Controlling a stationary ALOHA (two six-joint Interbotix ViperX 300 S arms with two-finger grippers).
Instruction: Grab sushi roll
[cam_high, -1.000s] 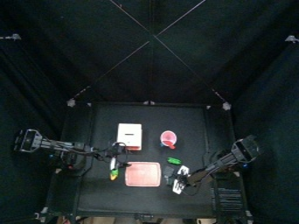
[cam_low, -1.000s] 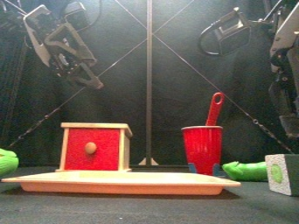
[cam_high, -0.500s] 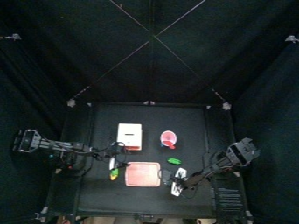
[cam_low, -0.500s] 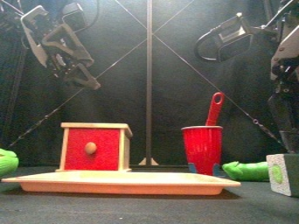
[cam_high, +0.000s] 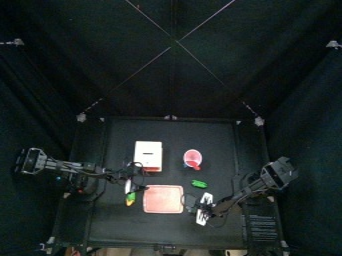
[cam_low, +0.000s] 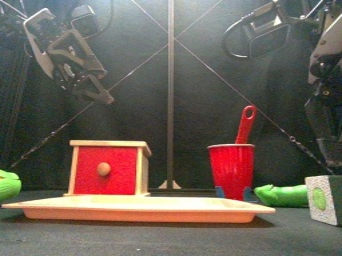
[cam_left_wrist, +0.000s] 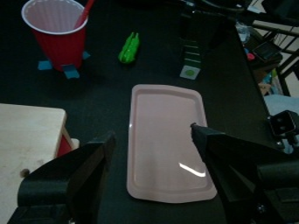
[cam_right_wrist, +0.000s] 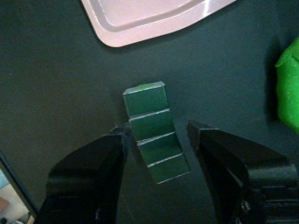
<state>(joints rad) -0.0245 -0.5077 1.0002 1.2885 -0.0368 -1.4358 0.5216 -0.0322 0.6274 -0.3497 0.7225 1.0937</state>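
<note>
Sushi roll (cam_right_wrist: 155, 131) lies directly between the right gripper (cam_right_wrist: 158, 140) fingers, which stand spread wide either side; its long axis runs along them. Left gripper (cam_left_wrist: 152, 149), fingers also parted, hangs over the pink tray (cam_left_wrist: 170, 131), farther off.

- The table (cam_high: 167, 130) is seen from high above, straight down, small in the picture's lower half.
- From the table's front edge, a level view is taken, with the pink tray (cam_low: 134, 208) close and large.
- The tray (cam_left_wrist: 167, 143) is looked down on from the left wrist.
- The tray's corner (cam_right_wrist: 146, 22) is shared by the near, downward right wrist view.
</note>
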